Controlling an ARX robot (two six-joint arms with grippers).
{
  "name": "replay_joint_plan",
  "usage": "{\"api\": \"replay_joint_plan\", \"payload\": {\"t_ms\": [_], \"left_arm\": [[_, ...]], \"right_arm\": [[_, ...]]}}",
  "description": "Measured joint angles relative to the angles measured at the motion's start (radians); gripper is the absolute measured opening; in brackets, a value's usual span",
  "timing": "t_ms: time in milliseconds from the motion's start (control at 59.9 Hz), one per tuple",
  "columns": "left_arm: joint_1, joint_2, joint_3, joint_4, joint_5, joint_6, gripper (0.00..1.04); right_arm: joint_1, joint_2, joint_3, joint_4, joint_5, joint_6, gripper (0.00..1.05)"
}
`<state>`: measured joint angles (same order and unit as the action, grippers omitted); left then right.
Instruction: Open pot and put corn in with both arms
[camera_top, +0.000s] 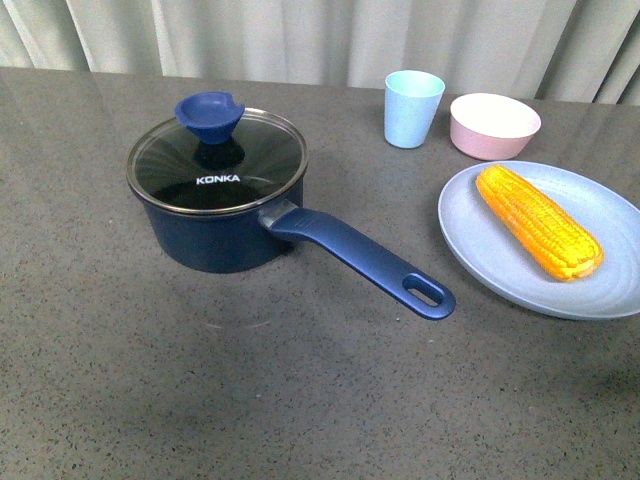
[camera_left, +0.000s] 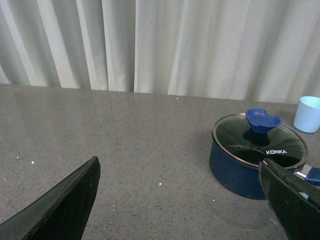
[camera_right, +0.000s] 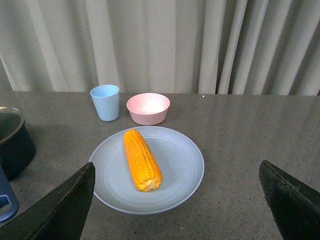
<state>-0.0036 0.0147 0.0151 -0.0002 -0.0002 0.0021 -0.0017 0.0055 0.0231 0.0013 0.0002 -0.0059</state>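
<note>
Front view: the pot (camera_top: 215, 225) is seen lidded at ten o'clock on the table (camera_top: 250, 400), and the corn (camera_top: 538, 221) is laid on a blue plate (camera_top: 490, 265) at three o'clock. Jaws of the left gripper (camera_left: 178, 167) and right gripper (camera_right: 177, 167) are held wide, empty.

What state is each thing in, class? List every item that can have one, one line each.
pot: upright, closed by its lid.
lid: seated on the pot.
corn: lying on the plate, not in the pot.
plate: holds the corn alone.
cup: upright.
bowl: upright, looks empty.
left tool: open, holding nothing.
right tool: open, holding nothing.
</note>
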Motion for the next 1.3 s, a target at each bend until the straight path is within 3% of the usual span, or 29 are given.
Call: {"api": "replay_joint_plan", "payload": {"t_ms": [184, 267, 351, 568, 851, 1302], "left_arm": [[0.003, 0.004, 0.002, -0.005, 0.014, 0.0, 0.96], [0.073, 0.175, 0.068, -0.093, 0.264, 0.004, 0.96], [0.07, 0.405, 0.101, 0.042, 0.337, -0.003, 0.96], [-0.012, 0.886, 0.186, 0.397, 0.276, -0.032, 0.96], [-0.115, 1.29, 0.338, 0.668, 0.23, -0.045, 0.96], [-0.174, 1.624, 0.545, 0.769, 0.205, -0.039, 0.96]], "right_arm": [[0.0, 0.0, 0.0, 0.0, 0.0, 0.0, 0.96], [0.0, 0.0, 0.0, 0.0, -0.001, 0.0, 0.96], [0.0, 0.0, 0.0, 0.0, -0.001, 0.0, 0.96], [0.0, 0.0, 0.0, 0.0, 0.0, 0.0, 0.96], [0.0, 0.0, 0.0, 0.0, 0.0, 0.0, 0.96], [0.0, 0.0, 0.0, 0.0, 0.0, 0.0, 0.96]]}}
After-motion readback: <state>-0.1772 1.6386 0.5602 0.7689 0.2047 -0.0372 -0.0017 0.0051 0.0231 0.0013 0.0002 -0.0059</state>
